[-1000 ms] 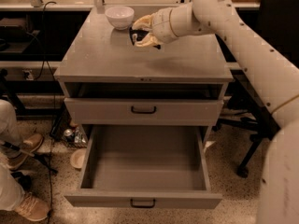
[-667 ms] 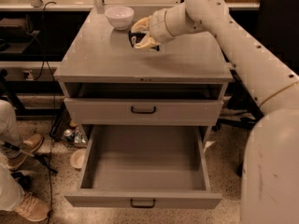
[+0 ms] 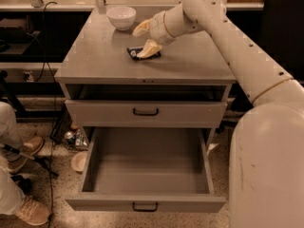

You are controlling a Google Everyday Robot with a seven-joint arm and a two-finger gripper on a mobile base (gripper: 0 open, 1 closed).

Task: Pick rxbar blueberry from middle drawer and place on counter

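The rxbar blueberry (image 3: 136,52), a small dark bar with white print, lies flat on the counter (image 3: 190,61) near its middle. My gripper (image 3: 145,39) hovers right over it. Its fingers are spread, one finger (image 3: 141,29) up toward the bowl and the other just over the bar's right end. The middle drawer (image 3: 147,167) is pulled fully out below and its grey floor is bare.
A white bowl (image 3: 121,17) stands at the back of the counter, just left of the gripper. Another drawer front (image 3: 145,112) with a black handle sits slightly open above the middle drawer. A person's legs and shoes (image 3: 19,175) are at the left, with cables on the floor.
The gripper's fingers have spread apart and the bar now lies on the counter under them. The arm has shifted slightly left.
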